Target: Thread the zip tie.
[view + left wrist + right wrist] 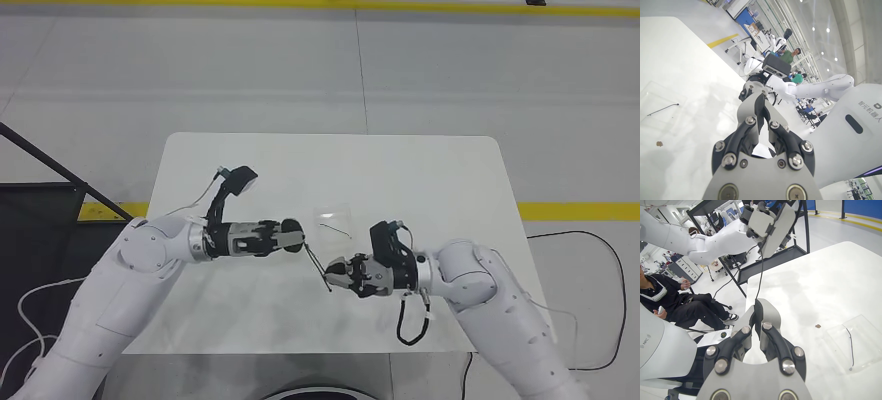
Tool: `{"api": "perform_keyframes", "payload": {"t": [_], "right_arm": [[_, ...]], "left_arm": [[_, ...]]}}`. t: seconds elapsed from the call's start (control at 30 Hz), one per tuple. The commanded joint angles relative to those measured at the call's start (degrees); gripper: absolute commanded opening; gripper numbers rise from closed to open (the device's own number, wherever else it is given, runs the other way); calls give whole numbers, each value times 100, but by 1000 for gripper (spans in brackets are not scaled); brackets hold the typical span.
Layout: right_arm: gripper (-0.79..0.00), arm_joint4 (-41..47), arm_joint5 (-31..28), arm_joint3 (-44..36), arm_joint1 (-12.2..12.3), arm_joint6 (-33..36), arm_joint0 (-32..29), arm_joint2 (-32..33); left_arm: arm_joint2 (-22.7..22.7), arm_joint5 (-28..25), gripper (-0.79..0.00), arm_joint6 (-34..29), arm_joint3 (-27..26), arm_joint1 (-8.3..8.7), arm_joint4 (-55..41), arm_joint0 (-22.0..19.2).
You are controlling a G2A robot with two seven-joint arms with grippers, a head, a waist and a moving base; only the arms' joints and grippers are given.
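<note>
Gripping one zip tie [760,277] above the table [450,180], your left pincer [297,238] and right pincer [337,272] are both closed on it. Its long side runs straight from one pincer to the other.

White table [430,170] on a pale grey floor [200,70], glossy and cut by thin seams. A yellow line [580,211] runs over the floor past the table's right edge, level with its middle, and picks up again off the left edge. There a black shelf rack [772,260] stands just beside the table. Farther back there's a grey drawer cabinet [685,270], then blue panels [861,205]. Round ceiling lights [828,30] glow high up in a tall white hall.
</note>
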Motion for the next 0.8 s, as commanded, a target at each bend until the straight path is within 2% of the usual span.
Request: {"api": "perform_keyframes", "payload": {"t": [0.0,0.5,0.53,0.57,0.63,0.73,0.77], "right_arm": [[-785,123,5,-62,33,44,2,-16],[-785,906,5,-318,347,354,18,-125],[-785,923,5,-265,354,381,46,-158],[-785,951,5,-224,358,398,80,-196],[-785,999,5,-116,359,433,160,-279],[-785,1056,5,42,352,448,287,-386],[-785,1080,5,98,347,436,335,-432]], "left_arm": [[-32,-15,-785,11,20,2,-60,7],[-159,-81,-785,-200,74,19,-398,64],[-147,-83,-560,-269,65,20,-435,57],[-137,-71,-446,-323,59,20,-469,49],[-88,26,-274,-420,6,22,-556,34],[-46,124,-225,-518,-22,35,-579,-5],[-31,128,-243,-522,-25,38,-582,-13]]}}
